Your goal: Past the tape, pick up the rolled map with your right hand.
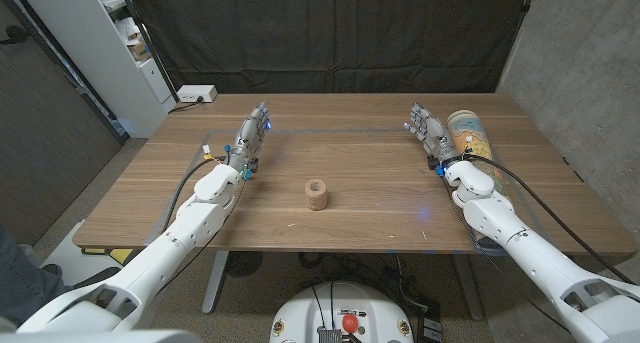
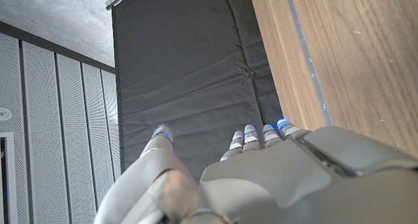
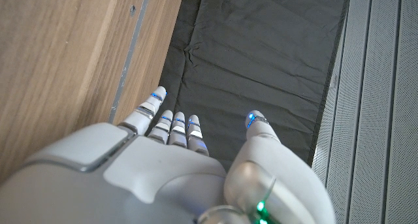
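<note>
Rolled map lies near the table's right edge, just beside the right hand, which holds nothing, fingers extended. Left hand likewise empty. Tape roll stands mid-table.

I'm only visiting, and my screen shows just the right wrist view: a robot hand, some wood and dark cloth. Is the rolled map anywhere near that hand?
Observer: Yes. In the head view the rolled map sits on the table close beside the right hand, on its outer side. I cannot tell if they touch.
Visitor: And the tape that I heard about?
Observer: The tape roll stands near the table's middle, between the two arms, apart from both hands.
Visitor: What is the other hand doing?
Observer: The left hand is over the table's left side, fingers stretched out, holding nothing, far from the map.
</note>
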{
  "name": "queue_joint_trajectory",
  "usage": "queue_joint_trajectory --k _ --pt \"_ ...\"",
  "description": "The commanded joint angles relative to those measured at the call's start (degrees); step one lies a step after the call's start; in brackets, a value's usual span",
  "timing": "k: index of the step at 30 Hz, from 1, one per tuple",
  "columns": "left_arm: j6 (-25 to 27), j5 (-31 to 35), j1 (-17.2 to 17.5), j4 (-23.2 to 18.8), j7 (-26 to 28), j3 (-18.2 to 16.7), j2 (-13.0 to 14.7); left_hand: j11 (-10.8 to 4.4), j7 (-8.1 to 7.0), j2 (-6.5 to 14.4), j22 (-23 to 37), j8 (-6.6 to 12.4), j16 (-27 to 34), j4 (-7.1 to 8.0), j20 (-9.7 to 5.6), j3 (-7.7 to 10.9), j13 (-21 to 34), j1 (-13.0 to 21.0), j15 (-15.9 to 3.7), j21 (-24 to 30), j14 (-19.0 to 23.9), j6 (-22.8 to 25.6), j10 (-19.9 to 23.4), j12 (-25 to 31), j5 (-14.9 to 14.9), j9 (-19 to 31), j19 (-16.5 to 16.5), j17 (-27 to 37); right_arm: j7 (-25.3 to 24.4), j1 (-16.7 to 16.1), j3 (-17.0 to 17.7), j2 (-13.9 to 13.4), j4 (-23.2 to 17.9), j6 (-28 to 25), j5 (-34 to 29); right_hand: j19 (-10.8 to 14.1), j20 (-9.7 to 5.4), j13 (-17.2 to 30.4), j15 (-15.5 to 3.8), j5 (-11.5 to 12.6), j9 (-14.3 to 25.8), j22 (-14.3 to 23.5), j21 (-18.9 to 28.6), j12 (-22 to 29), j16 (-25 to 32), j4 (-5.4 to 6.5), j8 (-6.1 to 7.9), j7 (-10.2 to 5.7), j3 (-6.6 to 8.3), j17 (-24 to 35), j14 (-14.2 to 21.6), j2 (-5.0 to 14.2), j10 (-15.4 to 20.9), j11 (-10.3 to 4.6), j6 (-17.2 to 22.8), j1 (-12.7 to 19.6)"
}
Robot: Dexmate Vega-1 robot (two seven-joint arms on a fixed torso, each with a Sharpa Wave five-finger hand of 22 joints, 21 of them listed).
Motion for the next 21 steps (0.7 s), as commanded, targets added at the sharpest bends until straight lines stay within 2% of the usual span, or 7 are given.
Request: queue_joint_trajectory --k 1,21 --pt "0.3 0.2 -1.0 1.2 -0.8 0.6 -0.5 -0.05 0.10 0.3 0.2 0.27 0.3 -0.14 0.15 0.12 0.0 0.3 0.28 0.0 -0.6 -0.4 -0.4 0.4 0.1 0.2 -0.7 0.2 0.4 -0.9 0.6 -0.8 -1.9 1.3 0.0 0.2 0.23 0.3 0.48 0.0 0.1 0.3 0.3 0.4 0.4 -0.12 0.48 0.30 0.03 0.3 0.1 0.00 0.2 0.39 0.3 0.0" --pt "0.6 -0.1 -1.2 1.2 -1.4 0.6 -0.3 -0.14 -0.04 0.5 0.3 0.35 0.4 -0.38 0.50 0.11 0.0 0.3 0.18 0.0 -0.5 -0.1 -0.3 0.4 0.0 0.2 -0.7 0.2 1.0 -1.3 0.3 -2.7 -5.6 1.2 -1.5 0.5 0.22 0.3 0.50 -0.2 0.1 0.3 0.5 0.7 0.6 -0.30 0.68 0.04 -0.25 0.2 0.6 0.11 0.8 0.31 0.7 0.0"
